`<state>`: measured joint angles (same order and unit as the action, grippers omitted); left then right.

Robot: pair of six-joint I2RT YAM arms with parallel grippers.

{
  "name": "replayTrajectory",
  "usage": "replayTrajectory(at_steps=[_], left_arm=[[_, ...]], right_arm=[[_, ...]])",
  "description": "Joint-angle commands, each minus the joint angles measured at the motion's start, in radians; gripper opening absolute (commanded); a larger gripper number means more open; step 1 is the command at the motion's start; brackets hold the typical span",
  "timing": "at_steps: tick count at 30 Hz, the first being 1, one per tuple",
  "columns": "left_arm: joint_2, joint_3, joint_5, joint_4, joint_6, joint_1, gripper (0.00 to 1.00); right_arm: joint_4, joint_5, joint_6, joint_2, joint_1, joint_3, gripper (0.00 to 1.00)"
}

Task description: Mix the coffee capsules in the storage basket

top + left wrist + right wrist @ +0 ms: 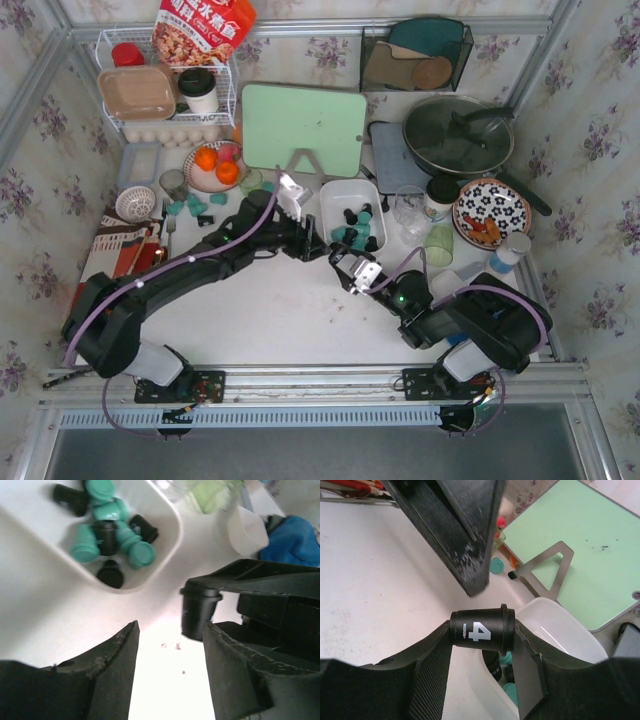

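**Your right gripper [482,634] is clamped on one black capsule [479,629], just short of the storage basket [338,192].**

The capsule lies sideways between the pads with a white "4" facing the wrist camera, and you hold it near the basket's near-left corner. Your left gripper [170,637] has its fingers spread with nothing between them. It sits close beside the right one, and its tips point toward that same corner over the bench [270,310]. Inside the basket, a mixed cluster of black and teal coffee capsules [107,537] is bunched at the near end. A few more teal capsules [192,207] lie loose on the bench well to the left, beside the oranges [206,158].
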<state>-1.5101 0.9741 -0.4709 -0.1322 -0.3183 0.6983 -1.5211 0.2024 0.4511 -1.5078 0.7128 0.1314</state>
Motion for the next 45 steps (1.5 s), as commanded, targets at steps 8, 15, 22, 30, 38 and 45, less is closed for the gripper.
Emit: replayTrajectory(at_steps=[8,15,22,30,38,45], left_arm=[[0.178,-0.063,0.646,0.233,0.006,-0.083,0.67],[0.072,-0.017,0.737,0.323,-0.017,-0.200,0.68],[-0.124,0.080,0.649,0.360,-0.019,-0.311,0.66],[-0.290,0.228,0.566,0.404,-0.005,-0.373,0.63],[-0.423,0.409,0.619,0.523,0.060,-0.393,0.63],[-0.478,0.496,0.669,0.637,0.093,-0.411,0.64]], right_arm=[[0.048,-0.266,-0.013,-0.056,-0.001,0.171,0.45],[0.368,-0.390,-0.176,-0.138,-0.034,0.388,0.59],[0.611,-0.411,-0.300,-0.198,-0.063,0.537,0.76],[0.729,-0.365,-0.318,-0.063,-0.070,0.514,0.83],[0.695,-0.295,-0.308,0.073,-0.070,0.397,0.81],[0.669,-0.249,-0.321,0.060,-0.070,0.389,0.81]])
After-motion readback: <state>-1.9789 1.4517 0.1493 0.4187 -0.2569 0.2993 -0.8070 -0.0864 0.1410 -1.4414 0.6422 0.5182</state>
